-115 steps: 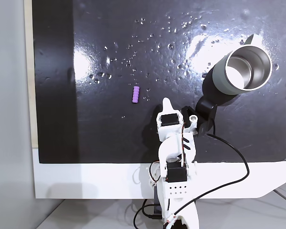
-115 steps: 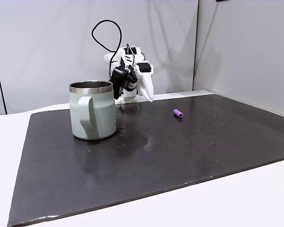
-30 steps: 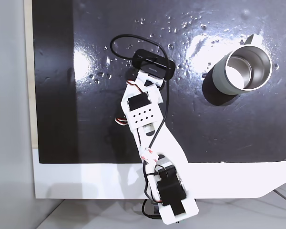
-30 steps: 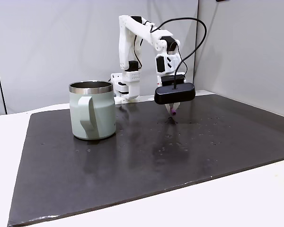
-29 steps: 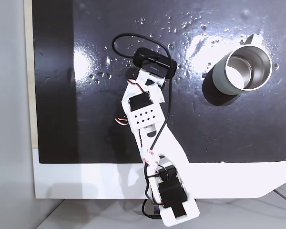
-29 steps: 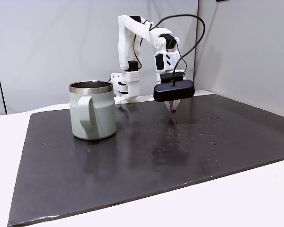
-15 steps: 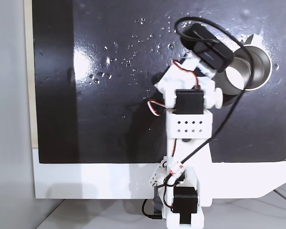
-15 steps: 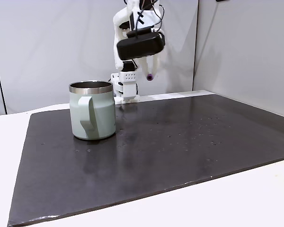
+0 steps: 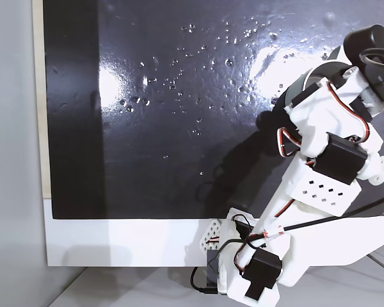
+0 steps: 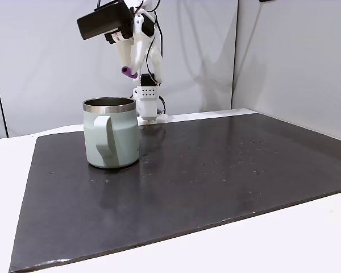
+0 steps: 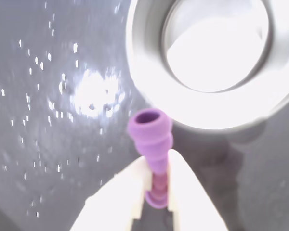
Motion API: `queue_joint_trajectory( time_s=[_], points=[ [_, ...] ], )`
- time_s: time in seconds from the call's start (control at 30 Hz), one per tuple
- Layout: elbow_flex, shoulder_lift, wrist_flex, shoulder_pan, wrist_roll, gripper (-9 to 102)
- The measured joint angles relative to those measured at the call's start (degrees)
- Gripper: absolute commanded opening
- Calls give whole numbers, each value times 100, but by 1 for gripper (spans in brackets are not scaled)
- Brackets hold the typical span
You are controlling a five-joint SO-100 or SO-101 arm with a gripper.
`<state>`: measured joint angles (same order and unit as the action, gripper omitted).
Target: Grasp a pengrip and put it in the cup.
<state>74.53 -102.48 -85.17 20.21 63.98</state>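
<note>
The pengrip (image 11: 151, 137), a small purple ribbed tube, is pinched between my two white fingers (image 11: 190, 192) in the wrist view, its open end sticking out past the tips. My gripper (image 10: 127, 70) is shut on the pengrip (image 10: 127, 71) and hangs in the air just above the right part of the cup's rim in a fixed view. The cup (image 10: 111, 136) is grey with a steel rim, its handle facing the camera. From the wrist its shiny inside (image 11: 214, 48) lies just beyond the pengrip. From above, my arm (image 9: 326, 160) covers most of the cup (image 9: 293, 91).
A black mat (image 9: 179, 96) speckled with bright spots covers the table, and its left and middle parts (image 10: 216, 165) hold nothing else. The arm's base (image 9: 243, 275) sits on the white table edge. A black camera housing (image 10: 105, 23) rides above the gripper.
The arm has swung on toward the cup with the pengrip held, from beside it to just over its rim. Earlier still, it lifted the pengrip off the mat.
</note>
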Motion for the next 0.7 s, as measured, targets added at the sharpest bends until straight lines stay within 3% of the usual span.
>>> queue_joint_trajectory(
  time_s=[0.5, 0.7],
  points=[
    [-9, 483, 677, 387, 870, 1],
    [0, 492, 773, 448, 984, 25]
  ],
)
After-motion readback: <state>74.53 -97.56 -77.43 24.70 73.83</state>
